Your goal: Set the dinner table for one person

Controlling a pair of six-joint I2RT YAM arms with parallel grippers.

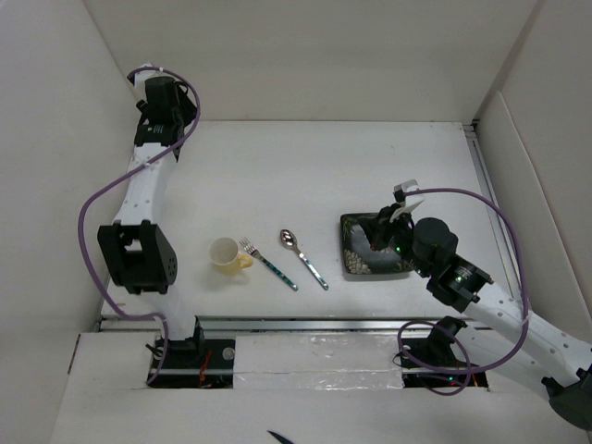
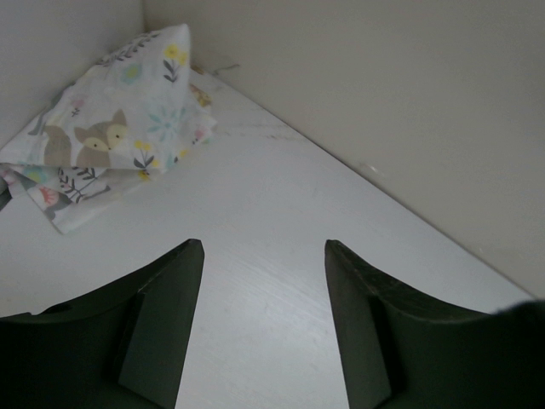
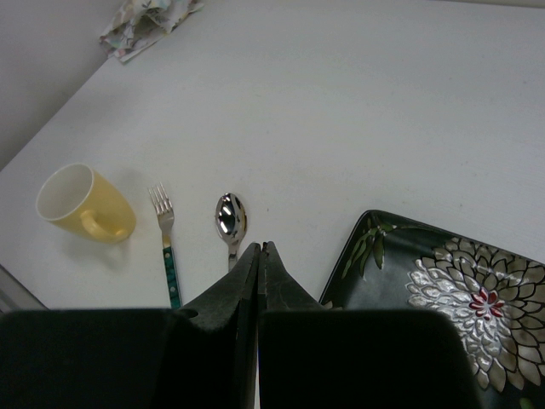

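Right wrist view puts the right claw (image 3: 260, 254) nearest, its two fingers pressed together with nothing held between them, hanging over the white table (image 3: 358, 102) that carries everything here. Just to the right of this claw and a little below it, a dark square plate (image 3: 443, 298) with a silver flower pattern lies flat on the table. Just ahead of the claw tips lies a spoon (image 3: 230, 217), bowl pointing away, its handle running out of sight beneath the claw. Left of the spoon lies a fork (image 3: 165, 234) with a green handle, tines pointing away, and further left stands a yellow mug (image 3: 81, 204), apart from the fork. Far ahead and to the left, a bunched floral cloth (image 3: 145, 21) sits in the table's corner. Left wrist view shows the left claw (image 2: 264, 256) with its fingers spread apart and empty, bare table beneath and between them. Ahead of this claw and to its left, the cloth rests against the wall, well clear of the fingers.
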